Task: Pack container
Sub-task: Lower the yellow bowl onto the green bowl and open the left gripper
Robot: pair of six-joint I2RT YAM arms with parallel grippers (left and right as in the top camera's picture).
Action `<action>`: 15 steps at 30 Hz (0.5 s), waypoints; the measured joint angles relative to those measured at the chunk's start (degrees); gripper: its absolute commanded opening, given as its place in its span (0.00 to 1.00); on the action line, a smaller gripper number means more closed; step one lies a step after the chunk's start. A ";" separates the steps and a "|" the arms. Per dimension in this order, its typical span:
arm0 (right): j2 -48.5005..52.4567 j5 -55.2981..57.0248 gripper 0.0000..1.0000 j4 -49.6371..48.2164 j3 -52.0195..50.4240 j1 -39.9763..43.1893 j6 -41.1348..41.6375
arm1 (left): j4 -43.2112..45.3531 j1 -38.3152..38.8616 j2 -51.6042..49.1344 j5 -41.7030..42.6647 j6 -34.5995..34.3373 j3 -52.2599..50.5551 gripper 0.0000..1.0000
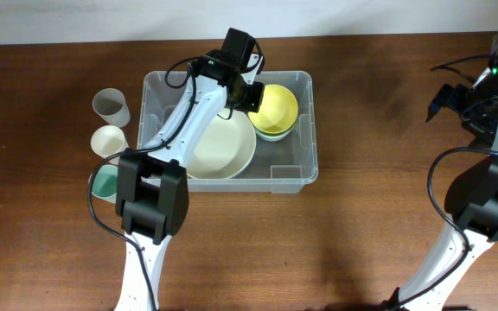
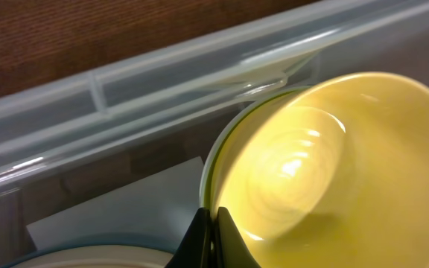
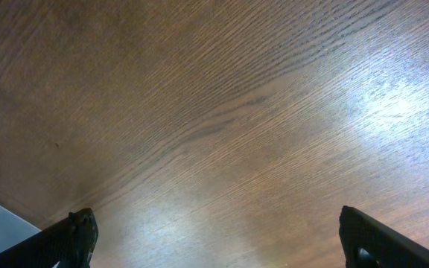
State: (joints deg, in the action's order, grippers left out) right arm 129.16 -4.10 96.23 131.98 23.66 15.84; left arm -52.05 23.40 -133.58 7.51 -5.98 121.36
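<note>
The container (image 1: 294, 175) is a clear plastic bin, rectangular w/ rounded corners and a rimmed edge, sitting on the dark wood-grain desk (image 1: 387, 233) left of centre. Inside: a wide, shallow cream bowl (image 1: 223, 149) on the left side and a glossy yellow bowl (image 1: 277, 105) at the far right corner, nested in a pale bowl w/ a green rim (image 2: 208, 173). A white label (image 2: 125, 212) shows through the base.

Just left of the bin, on the desk, stand three cups in a row: a translucent grey cup (image 1: 111, 105), a cream cup (image 1: 109, 140) and a green cup (image 1: 105, 182), the last partly hidden by the L arm's base.

L arm reaches up and across the cream bowl, wrist bent down over the bin. L end effector (image 2: 216, 223) is clenched, tips pinched on the yellow bowl's near rim. R arm is folded at the far right edge, well apart from the bin. R end effector (image 3: 213, 223) is released, fingers spread wide above bare desk.

Wrist views show fingers only in part. Cream bowl's left side is covered by the L arm from overhead.
</note>
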 measured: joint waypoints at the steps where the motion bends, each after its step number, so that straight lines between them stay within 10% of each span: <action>1: 0.00 0.02 0.99 0.00 0.00 0.00 0.00 | -0.02 0.00 0.00 0.13 0.00 0.00 0.01; 15: 0.00 0.00 0.99 0.00 0.00 0.00 0.00 | -3.45 -0.44 0.00 3.30 -0.02 0.04 0.01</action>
State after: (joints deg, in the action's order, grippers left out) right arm 129.16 -4.10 96.23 131.98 23.66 15.84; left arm -55.51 22.96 -133.58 10.81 -6.00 121.40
